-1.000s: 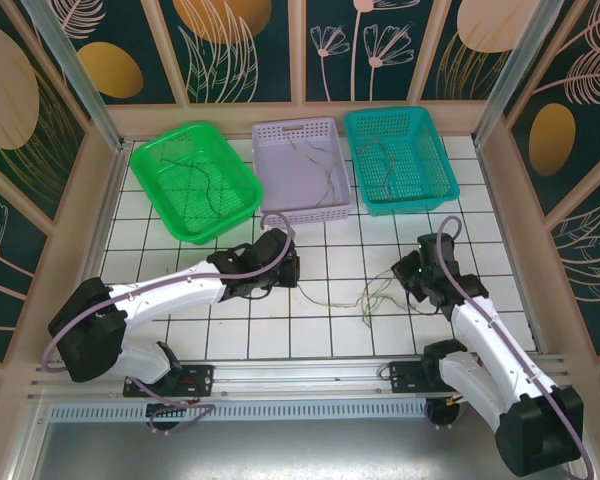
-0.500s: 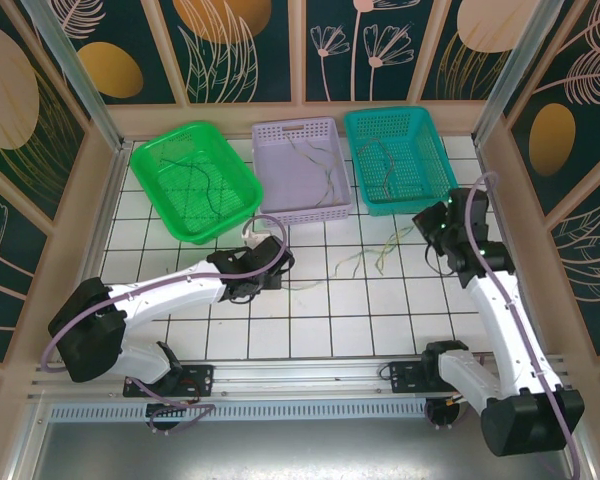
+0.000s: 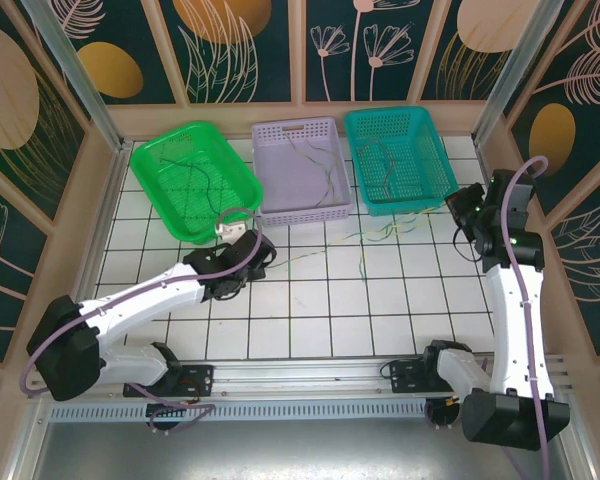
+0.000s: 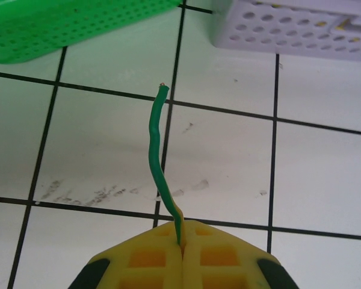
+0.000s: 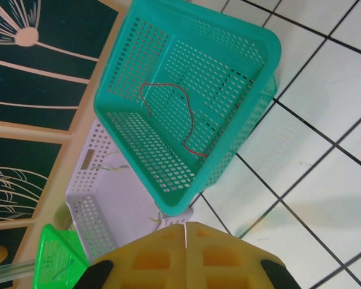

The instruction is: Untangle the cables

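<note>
Several thin yellow and green cables (image 3: 380, 232) stretch in a loose line over the white tiles between my two grippers. My left gripper (image 3: 265, 255) is shut on the end of a green cable (image 4: 156, 156), whose free tip curls away past the yellow jaws (image 4: 182, 241). My right gripper (image 3: 460, 207) hovers by the teal basket's near right corner, jaws pressed together (image 5: 185, 227), and the strands run up to it. More cables lie in the baskets, among them a red one (image 5: 189, 129) in the teal basket.
Three baskets stand in a row at the back: green (image 3: 223, 222), lavender (image 3: 305, 213) and teal (image 3: 355, 160). The enclosure's right wall is close behind my right arm. White tiled floor lies between the arms.
My right gripper has swung up and back to the right, from mid-table to the teal basket's corner, dragging the cable bunch out into a line. My left gripper has drawn back to the left.
</note>
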Motion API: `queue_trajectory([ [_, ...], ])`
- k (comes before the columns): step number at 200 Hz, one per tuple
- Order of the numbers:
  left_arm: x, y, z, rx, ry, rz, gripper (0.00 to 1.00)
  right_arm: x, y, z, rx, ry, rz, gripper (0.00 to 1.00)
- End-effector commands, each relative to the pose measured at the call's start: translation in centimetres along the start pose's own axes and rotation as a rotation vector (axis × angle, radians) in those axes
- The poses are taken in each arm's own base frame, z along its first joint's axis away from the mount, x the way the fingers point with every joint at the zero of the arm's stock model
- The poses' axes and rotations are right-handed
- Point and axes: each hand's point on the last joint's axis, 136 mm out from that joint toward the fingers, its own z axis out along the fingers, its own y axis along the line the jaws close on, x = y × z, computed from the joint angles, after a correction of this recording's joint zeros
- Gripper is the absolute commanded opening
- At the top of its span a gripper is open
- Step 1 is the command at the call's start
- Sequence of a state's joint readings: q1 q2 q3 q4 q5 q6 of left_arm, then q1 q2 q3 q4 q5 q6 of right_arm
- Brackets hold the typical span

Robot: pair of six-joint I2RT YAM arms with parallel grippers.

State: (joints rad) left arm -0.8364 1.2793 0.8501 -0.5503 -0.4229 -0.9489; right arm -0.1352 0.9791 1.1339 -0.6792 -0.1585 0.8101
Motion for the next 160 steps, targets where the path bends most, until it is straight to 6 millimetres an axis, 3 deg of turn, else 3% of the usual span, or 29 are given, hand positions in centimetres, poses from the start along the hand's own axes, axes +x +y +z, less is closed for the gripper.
queue_trajectory([
  [1,2.8,8.8,0.1,-0.316,0.086,0.117,0.0,-7.5,1.9,-2.9,-0.014,-0.294,0.019,0.0],
  [21,3.2,9.8,0.0,-0.336,0.087,0.107,0.0,-8.9,3.4,-3.5,-0.051,-0.319,0.036,0.0],
  [69,3.7,11.5,-0.4,-0.371,0.087,0.079,0.0,-11.9,4.8,-5.6,-0.084,-0.394,0.082,0.0],
  [92,2.8,10.5,-0.7,-0.322,0.06,0.048,0.0,-11.0,6.6,-4.4,-0.18,-0.309,0.086,0.0],
  [105,1.4,8.8,-1.1,-0.253,0.025,0.023,0.0,-8.9,7.4,-3.0,-0.244,-0.208,0.071,0.0],
  [117,-0.4,6.2,-1.9,-0.14,-0.022,-0.013,0.0,-5.7,9.3,-2.0,-0.346,-0.103,0.004,0.0],
  [144,-5.3,-1.6,-4.6,0.202,-0.121,-0.13,0.0,4.6,12.4,-0.9,-0.514,0.175,-0.138,0.0],
  [160,-7.8,-5.6,-6.3,0.37,-0.15,-0.196,0.0,9.7,12.8,-1.1,-0.547,0.284,-0.186,0.0],
])
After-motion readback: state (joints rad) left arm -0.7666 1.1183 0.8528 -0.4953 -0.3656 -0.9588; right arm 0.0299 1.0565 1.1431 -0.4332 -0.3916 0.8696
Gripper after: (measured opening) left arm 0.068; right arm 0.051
